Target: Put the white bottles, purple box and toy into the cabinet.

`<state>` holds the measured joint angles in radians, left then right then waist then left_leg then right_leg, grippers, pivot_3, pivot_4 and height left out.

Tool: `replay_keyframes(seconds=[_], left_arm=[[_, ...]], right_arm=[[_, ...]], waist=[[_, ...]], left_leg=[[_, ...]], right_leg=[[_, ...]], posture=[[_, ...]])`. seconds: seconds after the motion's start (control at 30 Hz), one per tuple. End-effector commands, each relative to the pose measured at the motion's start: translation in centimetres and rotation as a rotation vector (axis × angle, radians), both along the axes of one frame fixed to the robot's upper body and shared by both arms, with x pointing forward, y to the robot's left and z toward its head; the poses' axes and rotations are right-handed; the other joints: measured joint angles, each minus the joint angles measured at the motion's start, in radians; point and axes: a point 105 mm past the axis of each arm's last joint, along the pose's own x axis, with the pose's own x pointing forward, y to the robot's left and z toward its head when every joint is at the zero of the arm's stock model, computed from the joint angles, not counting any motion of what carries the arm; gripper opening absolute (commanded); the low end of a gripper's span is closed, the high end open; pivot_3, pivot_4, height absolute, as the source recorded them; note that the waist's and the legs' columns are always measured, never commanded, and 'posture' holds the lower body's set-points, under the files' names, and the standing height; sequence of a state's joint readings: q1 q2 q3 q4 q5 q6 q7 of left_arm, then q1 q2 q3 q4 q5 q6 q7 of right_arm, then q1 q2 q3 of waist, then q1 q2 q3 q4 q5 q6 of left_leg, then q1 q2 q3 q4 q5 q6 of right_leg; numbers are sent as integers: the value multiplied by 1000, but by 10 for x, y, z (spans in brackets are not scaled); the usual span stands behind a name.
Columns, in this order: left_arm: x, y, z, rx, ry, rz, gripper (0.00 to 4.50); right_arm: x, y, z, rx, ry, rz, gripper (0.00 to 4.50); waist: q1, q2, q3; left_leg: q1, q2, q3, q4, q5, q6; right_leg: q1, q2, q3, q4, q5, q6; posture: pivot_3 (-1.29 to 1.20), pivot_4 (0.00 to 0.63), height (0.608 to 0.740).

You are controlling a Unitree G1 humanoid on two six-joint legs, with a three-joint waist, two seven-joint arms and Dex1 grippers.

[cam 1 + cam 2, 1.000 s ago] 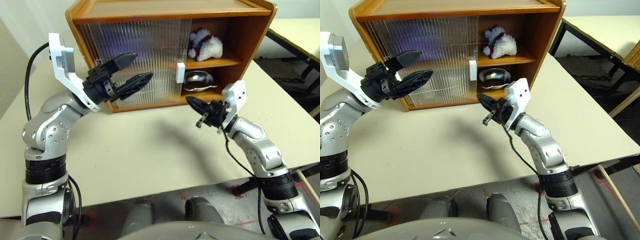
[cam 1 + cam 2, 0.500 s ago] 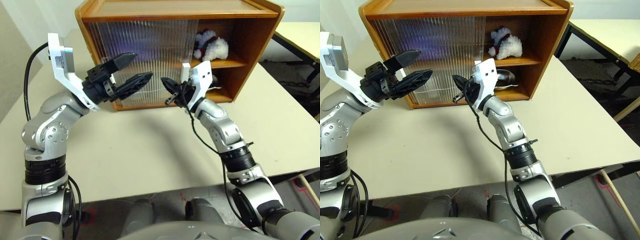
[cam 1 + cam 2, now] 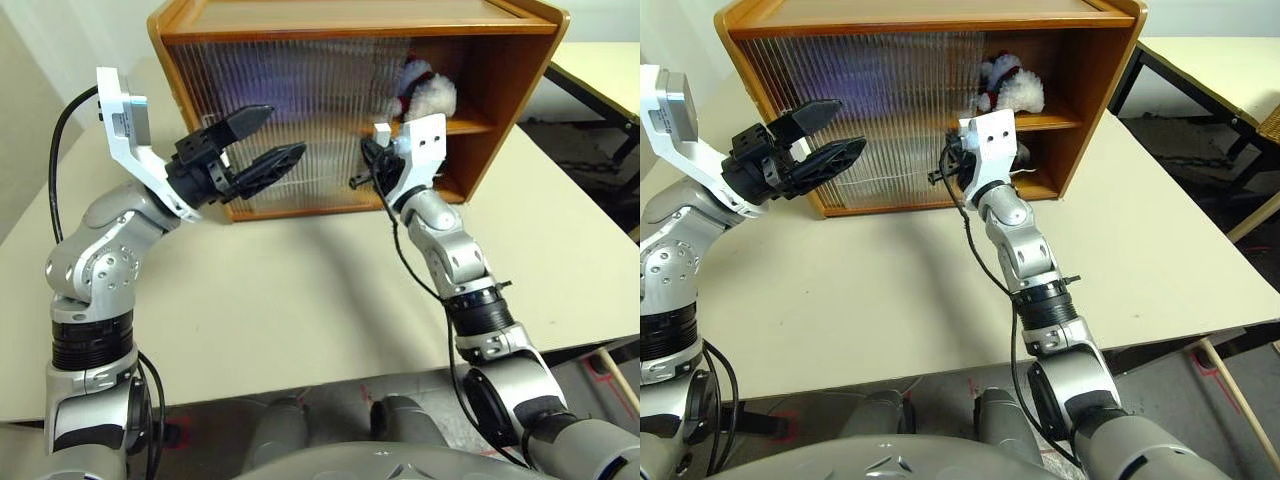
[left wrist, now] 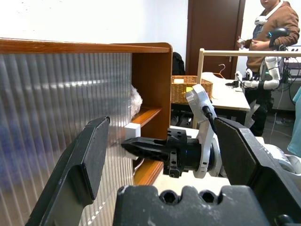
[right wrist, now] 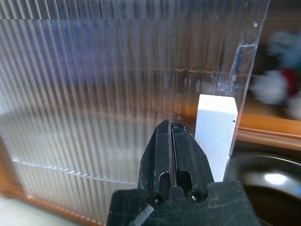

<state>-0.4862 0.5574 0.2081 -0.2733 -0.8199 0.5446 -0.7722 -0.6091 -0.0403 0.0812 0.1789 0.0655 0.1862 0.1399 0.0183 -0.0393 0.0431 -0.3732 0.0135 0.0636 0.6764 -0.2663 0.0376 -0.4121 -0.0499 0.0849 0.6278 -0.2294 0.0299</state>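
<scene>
**Cabinet, sliding door part shut, toy on the upper shelf**

Item 1, the cabinet (image 3: 330,20): I see a wooden two-shelf case standing at the back of the surface (image 3: 300,310). Its ribbed translucent sliding door (image 3: 290,110) covers the left and middle of the front; the right end stands uncovered. A white rectangular handle (image 5: 215,129) sits on the door's right edge. A blurred purple tint shows through the ribbing on the upper left; I cannot tell what makes it.

Item 2, the toy (image 3: 1012,88): fluffy white plush with red and dark green on top, lying on the upper shelf in the uncovered right end, partly behind the door's edge.

Item 3, lower shelf: a shiny steel bowl (image 5: 268,181) sits below the toy, just right of the handle.

Item 4, my right pincer (image 5: 170,141): fingers pressed together, tip right at the ribbed door, just beside the handle on its left. I cannot tell whether it touches.

Item 5, my left pincer (image 3: 265,140): fingers spread wide, holding nothing, raised in front of the covered left part of the cabinet.

Item 6, surface and room: pale cream top, matte. Beyond it stand another pale table (image 4: 225,92) with a wicker basket (image 4: 190,87), a dark door, and a person in a brown top (image 4: 273,28).
</scene>
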Motion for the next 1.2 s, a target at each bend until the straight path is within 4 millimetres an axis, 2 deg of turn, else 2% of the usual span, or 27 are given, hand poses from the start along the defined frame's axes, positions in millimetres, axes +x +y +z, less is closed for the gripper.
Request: replay_keyframes(seconds=[0.03, 0.37, 0.73, 0.9, 1.07, 1.2], left_arm=[[-1, -5, 1, 12, -13, -11, 4500], [0, -5, 0, 10, -9, -17, 4500], [-1, -5, -1, 12, -7, -21, 4500], [0, -5, 0, 13, -10, -23, 4500], [0, -5, 0, 14, -13, -24, 4500], [0, -6, 0, 13, -12, -27, 4500]], right_arm=[[5, -32, -5, 3, 28, -163, 43], [12, -74, -10, 36, 45, -390, 43], [21, -114, -1, 8, -19, -592, 43], [25, -138, 3, -3, -40, -712, 43], [25, -150, 7, -12, -67, -761, 43], [25, -150, 7, -9, -73, -752, 43]], waist=[[0, 0, 0], [-1, 0, 0], [-4, 0, 0], [-7, 0, 0], [-5, 0, 0], [-3, 0, 0]], left_leg=[[0, 0, 0, 0, 0, 0], [0, 0, 0, 1, 2, 3], [0, 0, 1, 1, 2, 3], [0, 0, 1, 1, 2, 3], [0, 0, 1, 1, 2, 4], [-1, -1, 1, 1, 2, 4]], right_leg=[[0, 0, 0, 0, 0, 0], [1, 0, 0, -1, 0, 0], [1, 0, 1, -1, -1, 1], [1, 0, 2, -1, -1, 1], [1, 1, 2, -2, -1, 1], [1, 0, 2, -2, -2, 1]], posture=[[155, 0, 740], [146, 0, 740], [146, 0, 740], [147, 0, 740], [145, 0, 740], [141, 0, 740]])
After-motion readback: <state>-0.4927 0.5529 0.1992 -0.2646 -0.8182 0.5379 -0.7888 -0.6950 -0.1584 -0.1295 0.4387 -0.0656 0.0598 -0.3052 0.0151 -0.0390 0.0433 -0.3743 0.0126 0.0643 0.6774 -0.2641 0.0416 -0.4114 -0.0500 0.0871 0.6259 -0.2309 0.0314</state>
